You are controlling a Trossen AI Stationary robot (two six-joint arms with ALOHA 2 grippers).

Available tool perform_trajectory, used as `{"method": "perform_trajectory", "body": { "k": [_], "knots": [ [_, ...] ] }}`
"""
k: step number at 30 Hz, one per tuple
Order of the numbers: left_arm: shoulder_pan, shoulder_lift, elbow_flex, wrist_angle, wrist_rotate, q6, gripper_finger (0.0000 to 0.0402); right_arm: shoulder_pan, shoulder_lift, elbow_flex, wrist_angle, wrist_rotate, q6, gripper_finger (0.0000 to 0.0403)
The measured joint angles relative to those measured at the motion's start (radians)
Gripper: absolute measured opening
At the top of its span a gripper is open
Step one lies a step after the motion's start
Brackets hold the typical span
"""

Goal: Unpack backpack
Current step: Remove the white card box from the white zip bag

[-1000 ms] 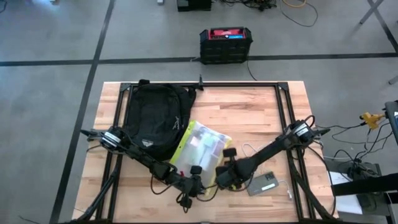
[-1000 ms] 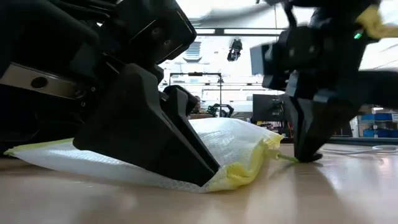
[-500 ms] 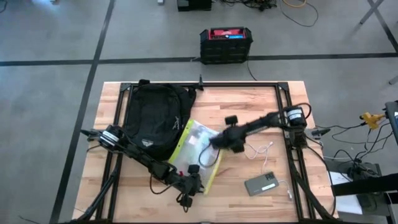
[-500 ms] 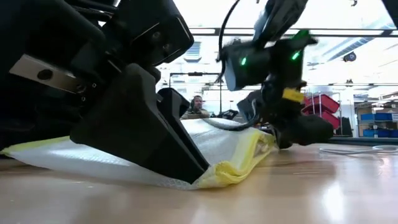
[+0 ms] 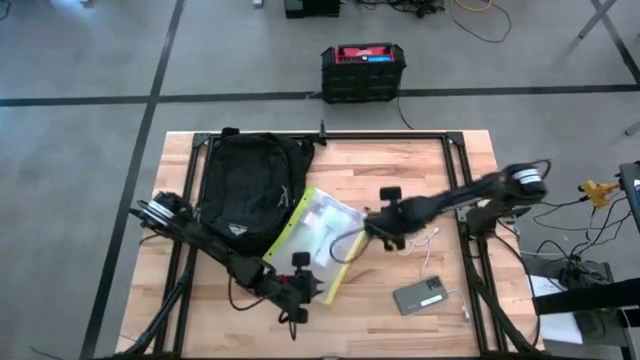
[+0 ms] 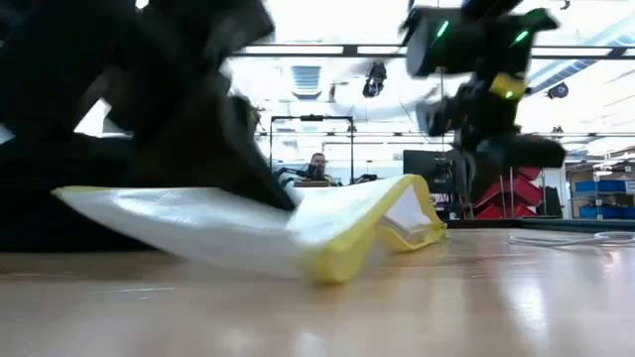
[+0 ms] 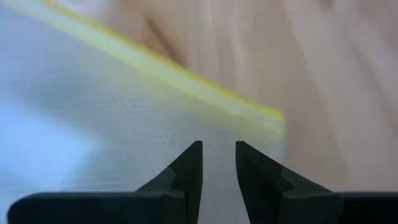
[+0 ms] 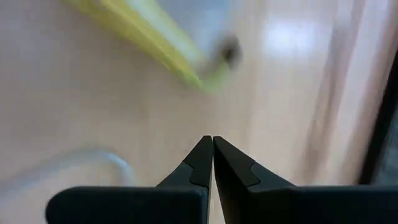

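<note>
Leftmost, toward ten o'clock on the table [image 5: 400, 165]: the backpack [image 5: 248, 188], lying flat, top loop toward twelve, small pale logo toward six. Judged soft and floppy, likely to sag and fold if lifted by one corner; not fragile, fabric grippy rather than slick. Best taken by the top loop or a padded strap for hauling, or by a zip pull and the fabric lip beside it for opening. Cannot tell from above whether zipped or what remains inside.

Just beside its four o'clock edge: a clear pouch [image 5: 322, 232] with a yellow border, flat on the wood. At the pouch's six o'clock corner: the left gripper [image 7: 218, 168], low over the pouch film, fingers a narrow slit apart, nothing seen clamped between them.

Further toward three o'clock: the right gripper [image 8: 212, 149], off the pouch's far side and above bare wood, fingertips pressed together, holding nothing. Near it, a thin white cable [image 5: 420, 243]; toward five o'clock, a grey phone-like slab [image 5: 422, 297].
</note>
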Motion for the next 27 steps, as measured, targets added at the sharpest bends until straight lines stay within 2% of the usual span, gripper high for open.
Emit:
{"method": "perform_trajectory", "body": {
  "k": [4, 8, 11, 14, 17, 20, 27],
  "knots": [
    [0.002, 0.000, -0.002, -0.003, -0.043, 0.036, 0.0079, 0.165, -0.091, -0.110, 0.347, -0.003, -0.032, 0.0011],
    [0.019, 0.001, 0.001, 0.028, -0.054, 0.038, 0.0079, 0.263, -0.082, -0.197, 0.595, 0.149, -0.079, 0.0055],
    [0.032, 0.003, 0.000, 0.048, -0.069, 0.039, 0.0079, 0.273, -0.038, -0.212, 0.652, 0.223, -0.083, 0.0101],
    [0.054, 0.002, 0.001, 0.116, -0.121, 0.038, 0.0081, 0.267, 0.017, -0.212, 0.673, 0.268, -0.086, 0.0145],
    [0.090, 0.009, 0.001, 0.191, -0.124, 0.052, 0.0092, 0.269, 0.070, -0.203, 0.716, 0.347, -0.106, 0.0177],
    [0.125, 0.010, 0.002, 0.222, -0.123, 0.072, 0.0116, 0.264, 0.115, -0.187, 0.769, 0.427, -0.141, 0.0196],
    [0.210, 0.010, 0.031, 0.233, -0.093, 0.056, 0.0200, 0.237, 0.130, -0.133, 0.830, 0.426, -0.159, 0.0211]
  ]
}}
